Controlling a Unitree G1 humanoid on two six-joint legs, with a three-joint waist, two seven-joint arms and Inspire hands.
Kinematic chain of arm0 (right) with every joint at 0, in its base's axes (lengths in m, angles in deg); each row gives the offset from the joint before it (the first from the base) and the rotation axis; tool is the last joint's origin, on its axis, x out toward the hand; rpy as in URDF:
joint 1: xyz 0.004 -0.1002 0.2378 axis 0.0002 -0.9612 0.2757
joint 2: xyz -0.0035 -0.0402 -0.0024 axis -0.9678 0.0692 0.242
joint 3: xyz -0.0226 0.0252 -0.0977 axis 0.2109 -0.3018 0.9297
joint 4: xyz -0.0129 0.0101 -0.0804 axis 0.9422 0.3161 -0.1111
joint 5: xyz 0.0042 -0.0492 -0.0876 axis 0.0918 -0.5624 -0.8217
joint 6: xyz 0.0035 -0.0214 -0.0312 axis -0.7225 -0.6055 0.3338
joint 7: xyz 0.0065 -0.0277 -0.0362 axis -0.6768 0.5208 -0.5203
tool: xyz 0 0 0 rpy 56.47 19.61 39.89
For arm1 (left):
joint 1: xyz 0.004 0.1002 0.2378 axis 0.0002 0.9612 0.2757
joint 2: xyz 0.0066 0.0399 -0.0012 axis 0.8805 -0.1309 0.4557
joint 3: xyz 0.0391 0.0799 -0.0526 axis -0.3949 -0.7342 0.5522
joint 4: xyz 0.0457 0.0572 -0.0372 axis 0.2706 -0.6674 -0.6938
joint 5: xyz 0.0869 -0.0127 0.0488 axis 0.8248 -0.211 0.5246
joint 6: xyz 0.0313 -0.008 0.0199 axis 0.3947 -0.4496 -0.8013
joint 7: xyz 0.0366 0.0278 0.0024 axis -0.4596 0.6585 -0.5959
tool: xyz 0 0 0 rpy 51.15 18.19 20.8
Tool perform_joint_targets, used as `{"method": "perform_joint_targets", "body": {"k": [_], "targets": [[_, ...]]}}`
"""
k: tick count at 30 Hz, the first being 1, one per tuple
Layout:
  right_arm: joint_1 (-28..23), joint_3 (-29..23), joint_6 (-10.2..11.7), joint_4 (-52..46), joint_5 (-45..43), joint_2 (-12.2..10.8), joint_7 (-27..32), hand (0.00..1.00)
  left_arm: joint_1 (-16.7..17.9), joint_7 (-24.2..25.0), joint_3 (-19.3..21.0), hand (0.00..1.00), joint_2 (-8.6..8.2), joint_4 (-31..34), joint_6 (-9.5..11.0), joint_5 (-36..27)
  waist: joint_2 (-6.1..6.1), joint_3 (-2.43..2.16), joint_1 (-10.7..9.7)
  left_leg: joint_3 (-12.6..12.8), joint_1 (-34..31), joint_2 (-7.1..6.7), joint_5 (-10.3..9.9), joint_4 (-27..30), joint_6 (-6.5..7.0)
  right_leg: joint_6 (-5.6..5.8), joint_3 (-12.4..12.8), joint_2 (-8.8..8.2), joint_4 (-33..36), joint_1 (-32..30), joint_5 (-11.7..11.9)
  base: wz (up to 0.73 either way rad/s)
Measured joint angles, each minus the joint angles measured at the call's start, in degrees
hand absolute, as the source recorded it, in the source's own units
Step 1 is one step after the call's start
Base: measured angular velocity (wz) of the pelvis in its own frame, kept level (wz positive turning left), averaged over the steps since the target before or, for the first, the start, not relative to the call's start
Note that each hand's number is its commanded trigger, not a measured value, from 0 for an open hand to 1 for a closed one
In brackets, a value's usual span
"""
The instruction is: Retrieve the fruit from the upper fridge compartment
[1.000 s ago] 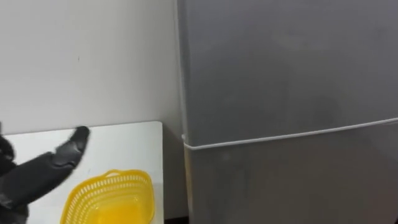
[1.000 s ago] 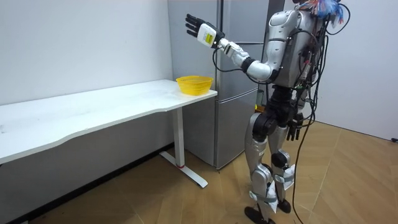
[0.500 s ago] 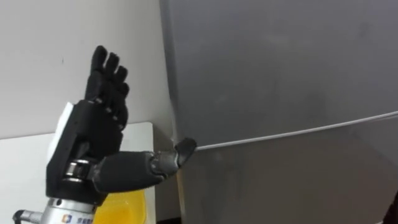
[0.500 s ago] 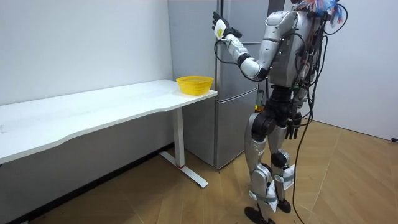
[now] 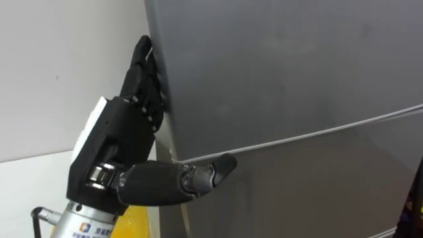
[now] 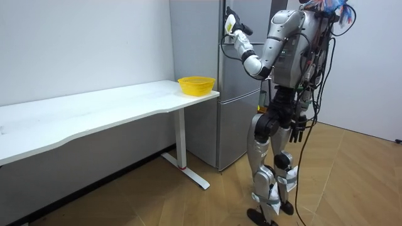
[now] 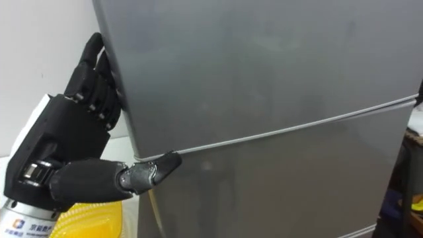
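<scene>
Grey upper fridge door (image 5: pixel 284 66) is shut & dead ahead, its free edge running upright on the left, so my left robot hand (image 5: pixel 122 142) is the near one; whatever I'm to fetch sits behind it, unseen. Fingers (image 5: pixel 142 66) are straight, laid along that edge, thumb (image 5: pixel 198 177) stretched across the front just under the seam w/ the lower door (image 5: pixel 317 192), nothing clamped. Right robot hand (image 6: pixel 300 129) hangs by my hip, can't tell its state.

Left hand (image 5: pixel 125 142) (fingers straight) against upper fridge door (image 5: pixel 277 66) edge.
</scene>
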Motion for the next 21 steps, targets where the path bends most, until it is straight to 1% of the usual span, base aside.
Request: {"method": "perform_joint_targets", "body": {"k": [3, 7, 8, 9, 10, 11, 12, 13, 14, 16, 17, 21], "targets": [[-0.07, -0.01, -0.03, 0.01, 0.00, 0.00, -0.54, 0.00, 0.00, 0.89, 0.49, 0.00, 0.00, 0.00, 0.00, 0.06, -0.24, 0.16, -0.06, -0.01, 0.01, 0.01, 0.00, -0.02, 0.00, 0.01, 0.37, 0.04, -0.02, -0.01, 0.00, 0.00], [-0.29, 0.01, 0.00, 0.02, 0.00, 0.00, -0.59, 0.00, 0.00, 1.62, 0.79, 0.00, 0.00, 0.00, 0.00, 0.02, -0.21, 0.14, -0.05, -0.02, 0.00, 0.02, 0.00, -0.09, 0.00, 0.01, 0.76, 0.10, -0.02, 0.00, 0.00, 0.00], [-0.32, 0.01, 0.00, 0.02, 0.00, 0.00, -0.62, 0.00, 0.00, 1.73, 0.81, 0.14, 0.00, 0.00, 0.00, 0.02, -0.20, 0.13, -0.05, -0.02, 0.00, 0.02, 0.00, -0.10, 0.00, 0.01, 0.79, 0.10, -0.02, 0.00, 0.00, 0.00], [-0.37, 0.00, 0.01, -0.03, -0.02, 0.00, -0.61, 0.00, 0.00, 1.75, 0.82, 0.58, -0.01, 0.00, 0.00, 0.01, -0.17, 0.12, -0.04, -0.02, -0.02, 0.02, 0.00, -0.10, 0.00, 0.01, 0.83, 0.10, -0.01, 0.00, 0.00, 0.00], [-0.41, -0.01, 0.01, -0.07, -0.04, 0.00, -0.59, 0.00, 0.00, 1.75, 0.82, 0.73, -0.01, 0.00, 0.00, 0.01, -0.14, 0.09, -0.03, -0.01, -0.02, 0.01, 0.00, -0.11, 0.00, 0.01, 0.85, 0.10, -0.01, -0.01, 0.00, 0.00], [-0.44, -0.05, 0.02, -0.07, 0.00, 0.00, -0.56, 0.00, 0.00, 1.78, 0.91, 0.93, -0.01, 0.00, 0.00, 0.01, -0.04, 0.03, -0.03, -0.01, -0.02, 0.02, 0.00, -0.11, 0.00, 0.01, 0.84, 0.11, -0.01, -0.02, 0.00, 0.00], [-0.44, -0.06, 0.03, -0.07, 0.01, 0.00, -0.56, 0.00, 0.00, 1.79, 0.98, 1.00, -0.01, 0.00, 0.00, 0.02, 0.10, -0.06, -0.03, -0.01, -0.01, 0.02, 0.00, -0.11, 0.00, 0.01, 0.84, 0.10, -0.01, -0.02, 0.00, 0.00], [-0.45, -0.06, 0.04, -0.07, 0.00, 0.00, -0.53, 0.00, 0.00, 1.76, 1.05, 1.00, -0.01, 0.00, -0.01, 0.01, 0.22, -0.14, -0.03, -0.02, -0.02, 0.01, 0.00, -0.11, 0.00, 0.01, 0.83, 0.10, 0.00, -0.02, 0.00, 0.00], [-0.46, -0.06, 0.05, -0.07, -0.01, 0.01, -0.47, 0.00, 0.00, 1.59, 1.32, 1.00, -0.04, 0.00, -0.02, 0.01, 0.15, -0.09, 0.02, -0.02, -0.01, 0.01, 0.00, -0.11, 0.00, 0.01, 0.82, 0.11, 0.02, -0.02, 0.00, 0.00], [-0.48, -0.13, 0.06, -0.07, -0.01, 0.02, -0.43, 0.00, 0.00, 0.85, 2.39, 1.00, -0.28, -0.02, -0.17, 0.01, 0.27, -0.18, 0.05, -0.02, -0.01, 0.01, 0.01, -0.11, 0.01, 0.00, 0.82, 0.11, 0.03, -0.01, 0.00, 0.00], [-0.49, -0.20, 0.05, -0.07, 0.00, 0.02, -0.42, 0.00, 0.00, 0.55, 3.58, 1.00, -0.23, -0.01, -0.18, 0.01, 0.29, -0.20, 0.12, -0.03, 0.00, 0.01, 0.01, -0.11, 0.01, 0.00, 0.85, 0.11, 0.02, -0.03, 0.00, 0.00], [-0.46, -0.42, 0.05, -0.09, 0.00, 0.09, -0.29, 0.00, 0.00, -0.04, 5.47, 1.00, -0.47, -0.01, -0.14, -1.11, 0.29, -0.30, 0.14, -0.05, 0.03, 0.01, 0.01, -0.11, 0.01, 0.01, 0.85, 0.08, 0.02, 0.00, 0.00, 0.00]]}}
